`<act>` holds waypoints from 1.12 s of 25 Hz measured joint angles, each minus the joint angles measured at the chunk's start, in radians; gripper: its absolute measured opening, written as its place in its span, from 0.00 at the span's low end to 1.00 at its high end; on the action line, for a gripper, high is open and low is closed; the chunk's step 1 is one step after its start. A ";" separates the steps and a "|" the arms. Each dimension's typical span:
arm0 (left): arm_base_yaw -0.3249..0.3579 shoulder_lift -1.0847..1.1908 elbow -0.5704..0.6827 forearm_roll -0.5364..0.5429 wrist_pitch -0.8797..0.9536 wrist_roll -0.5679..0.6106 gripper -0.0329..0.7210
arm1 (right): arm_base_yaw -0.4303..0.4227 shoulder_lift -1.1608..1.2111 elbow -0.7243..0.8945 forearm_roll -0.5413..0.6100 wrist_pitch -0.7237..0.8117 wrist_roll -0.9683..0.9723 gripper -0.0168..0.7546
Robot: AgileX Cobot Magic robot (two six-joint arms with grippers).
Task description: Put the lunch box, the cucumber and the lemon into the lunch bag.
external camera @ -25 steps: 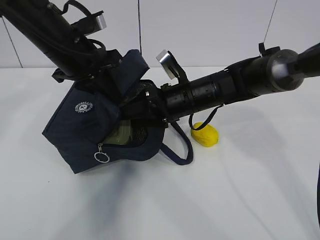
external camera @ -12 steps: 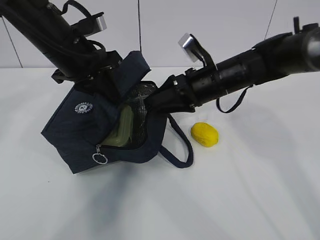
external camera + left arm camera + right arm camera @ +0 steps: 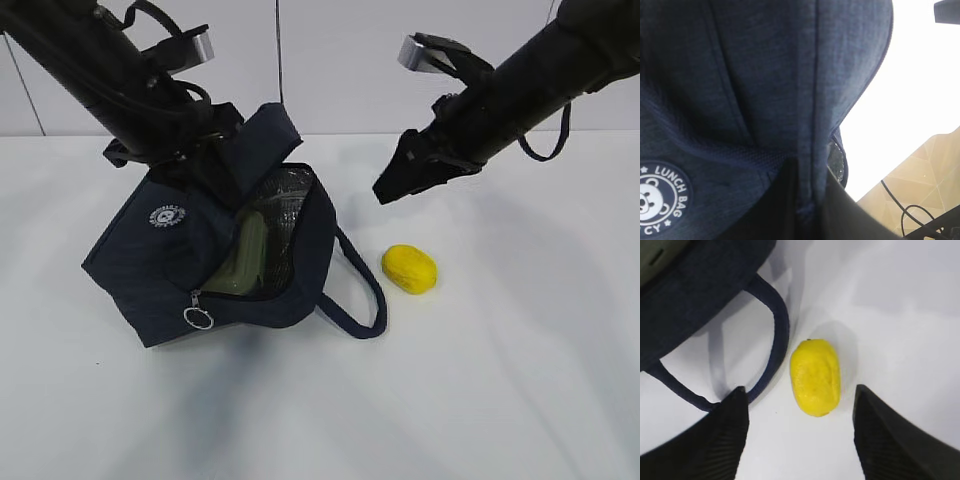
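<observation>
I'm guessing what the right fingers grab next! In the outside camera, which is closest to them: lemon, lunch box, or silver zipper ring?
1. Lemon, on the table below the right gripper.
2. Lunch box, inside the lunch bag, leftward.
3. Zipper ring, bag's lower front, farthest.

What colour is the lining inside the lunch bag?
Silvery, reflective lining inside the navy lunch bag; it shows best in the exterior view.

On the lunch bag (image 3: pixel 740 90) I hold up, a round white logo patch (image 3: pixel 660 205) reads "LUNCH BAG" along its upper arc, around a bear face. The lower letters read "CY", partly cut off. I find no other legible text.
</observation>
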 joint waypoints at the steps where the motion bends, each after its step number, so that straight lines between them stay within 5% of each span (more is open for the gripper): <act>1: 0.000 0.000 0.000 0.000 0.000 0.000 0.07 | 0.000 0.000 -0.002 -0.042 -0.004 0.024 0.67; 10: 0.000 0.000 0.000 0.000 0.009 0.008 0.07 | 0.018 0.004 -0.002 -0.318 -0.050 0.199 0.66; 28: 0.000 0.000 0.000 0.000 0.013 0.010 0.07 | 0.047 0.166 -0.004 -0.350 -0.123 0.255 0.66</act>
